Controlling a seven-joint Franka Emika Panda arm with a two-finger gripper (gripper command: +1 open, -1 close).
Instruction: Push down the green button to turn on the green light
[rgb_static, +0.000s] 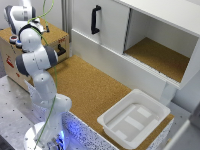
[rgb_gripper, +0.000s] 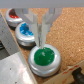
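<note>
You have three round buttons in a row along the cork top of the wooden box (rgb_static: 12, 52): one red button (rgb_gripper: 13, 18), one blue button (rgb_gripper: 26, 33) and one green button (rgb_gripper: 44, 55), nearest the box's edge. Judge the green cap a stiff, sprung plastic dome, smooth and light to depress; nothing to grasp, so press squarely on its centre. The gripper (rgb_gripper: 36, 34) hangs just over it, fingers drawn narrow, holding nothing.

A glossy plastic-looking green button (rgb_gripper: 44, 54) in a smooth silvery metallic ring sits on rough, matt cork-like board (rgb_gripper: 67, 30), while a smooth white plastic tub (rgb_static: 134, 119) lies at the exterior view's lower right.
</note>
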